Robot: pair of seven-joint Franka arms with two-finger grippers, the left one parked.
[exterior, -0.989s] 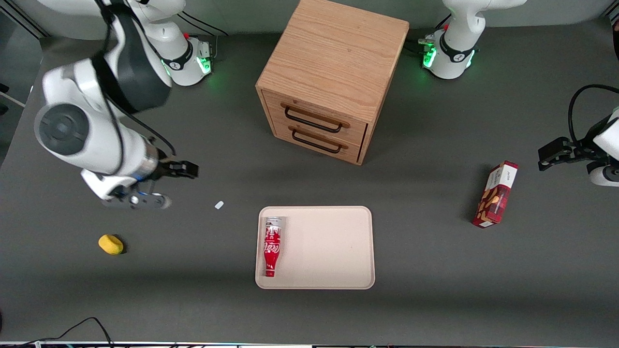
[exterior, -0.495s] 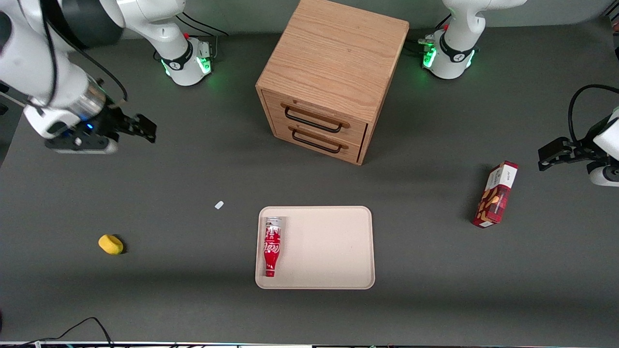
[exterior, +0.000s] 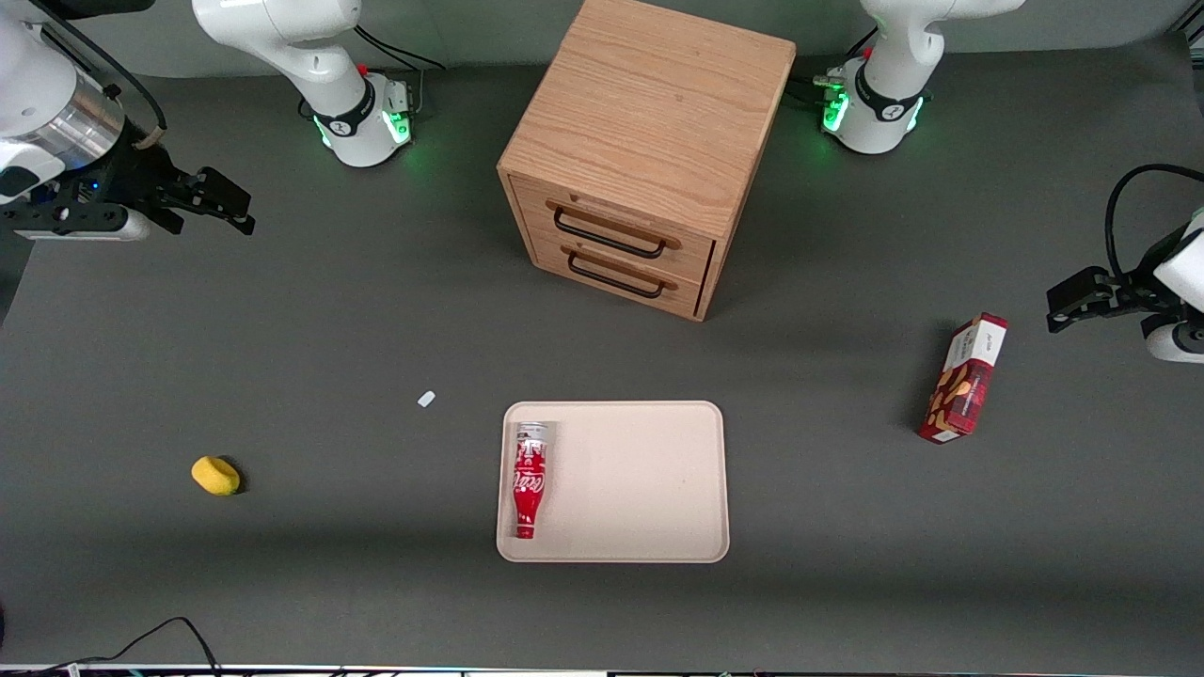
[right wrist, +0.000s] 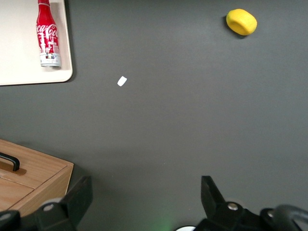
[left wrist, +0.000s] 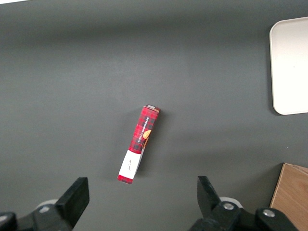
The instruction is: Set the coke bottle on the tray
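The coke bottle (exterior: 528, 480) is red with white script. It lies flat in the cream tray (exterior: 640, 484), along the rim at the working arm's end, cap toward the front camera. It also shows in the right wrist view (right wrist: 47, 34), on the tray (right wrist: 24, 48). My gripper (exterior: 230, 202) is open and empty. It hangs high over the table at the working arm's end, well away from the tray and farther from the front camera than it. In the right wrist view my gripper (right wrist: 144, 195) has its jaws wide apart over bare table.
A wooden two-drawer cabinet (exterior: 640, 150) stands farther from the front camera than the tray. A yellow lump (exterior: 215, 475) and a small white scrap (exterior: 426, 399) lie toward the working arm's end. A red snack box (exterior: 964, 378) lies toward the parked arm's end.
My gripper has risen and pulled away from the tray toward the working arm's base end. The bottle and tray have not moved.
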